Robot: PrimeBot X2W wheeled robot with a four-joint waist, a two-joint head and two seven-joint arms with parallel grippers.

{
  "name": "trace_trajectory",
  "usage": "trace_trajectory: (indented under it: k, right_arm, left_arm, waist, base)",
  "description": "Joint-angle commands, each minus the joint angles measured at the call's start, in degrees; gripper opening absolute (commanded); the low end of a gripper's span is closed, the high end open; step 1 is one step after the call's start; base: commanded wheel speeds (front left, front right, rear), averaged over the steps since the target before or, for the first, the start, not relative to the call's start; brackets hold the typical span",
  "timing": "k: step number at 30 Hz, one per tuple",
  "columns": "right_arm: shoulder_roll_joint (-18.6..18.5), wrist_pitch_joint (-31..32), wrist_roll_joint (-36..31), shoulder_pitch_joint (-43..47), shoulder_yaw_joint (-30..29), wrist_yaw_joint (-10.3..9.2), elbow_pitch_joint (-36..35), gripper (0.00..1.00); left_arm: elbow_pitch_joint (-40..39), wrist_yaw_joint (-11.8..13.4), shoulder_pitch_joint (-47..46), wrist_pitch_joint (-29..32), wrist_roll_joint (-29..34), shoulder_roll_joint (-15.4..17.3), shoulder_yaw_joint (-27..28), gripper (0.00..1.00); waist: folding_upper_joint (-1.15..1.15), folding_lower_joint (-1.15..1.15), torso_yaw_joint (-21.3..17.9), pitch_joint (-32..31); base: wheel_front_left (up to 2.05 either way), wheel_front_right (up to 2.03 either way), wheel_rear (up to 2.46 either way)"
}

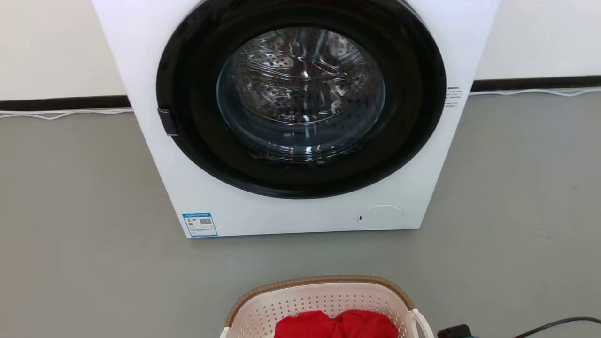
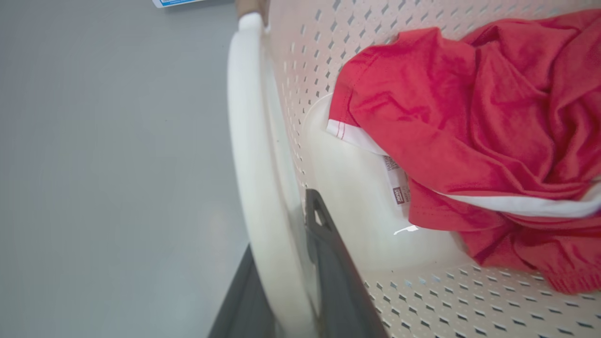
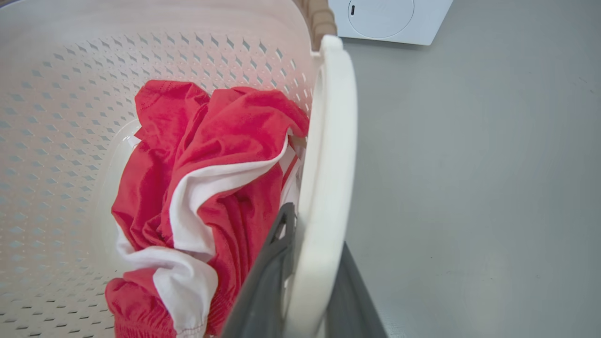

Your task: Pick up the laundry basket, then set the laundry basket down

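Observation:
The laundry basket (image 1: 324, 298), cream-white and perforated with a brown woven-look rim (image 1: 319, 280), sits at the bottom edge of the head view, in front of the washing machine. A red and white garment (image 1: 335, 325) lies crumpled inside it. In the left wrist view my left gripper (image 2: 281, 234) is shut on one white loop handle (image 2: 249, 141), a dark finger (image 2: 328, 263) on each side. My right gripper (image 3: 317, 230) clamps the opposite handle (image 3: 328, 141) the same way. Whether the basket rests on the floor or hangs above it cannot be told.
A white front-loading washing machine (image 1: 300, 216) with a shut round glass door (image 1: 300, 89) stands close behind the basket. Grey floor (image 1: 70, 211) spreads to both sides. White cables (image 1: 65, 113) run along the wall base. A dark part with a cable (image 1: 453, 331) shows at the lower right.

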Motion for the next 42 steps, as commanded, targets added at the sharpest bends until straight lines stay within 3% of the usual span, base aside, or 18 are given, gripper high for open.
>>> trace_trajectory:
  k: [1, 17, 42]
  right_arm:
    - [1.08, -0.22, -0.87, -0.85, 1.77, 1.01, -2.49, 0.0]
    - [1.08, 1.85, -1.2, 1.15, 0.42, 1.01, -7.31, 0.0]
    - [1.08, 0.99, -0.97, 0.51, -0.2, 1.01, -6.75, 0.0]
  left_arm:
    - [-1.17, -0.19, -1.85, -0.82, 0.39, -0.52, 0.2, 0.0]
    - [0.92, -0.43, -4.16, -1.84, -2.04, -0.52, -2.07, 0.0]
    - [2.27, -0.54, -5.8, -2.71, -4.45, -0.52, -4.78, 0.0]
  waist:
    - [0.0, 0.0, -0.28, 0.21]
    - [0.0, 0.0, -1.02, 1.28]
    - [0.0, 0.0, -1.05, 2.55]
  base:
    - [0.0, 0.0, 0.0]
    - [0.0, 0.0, 0.0]
    - [0.0, 0.0, 0.0]
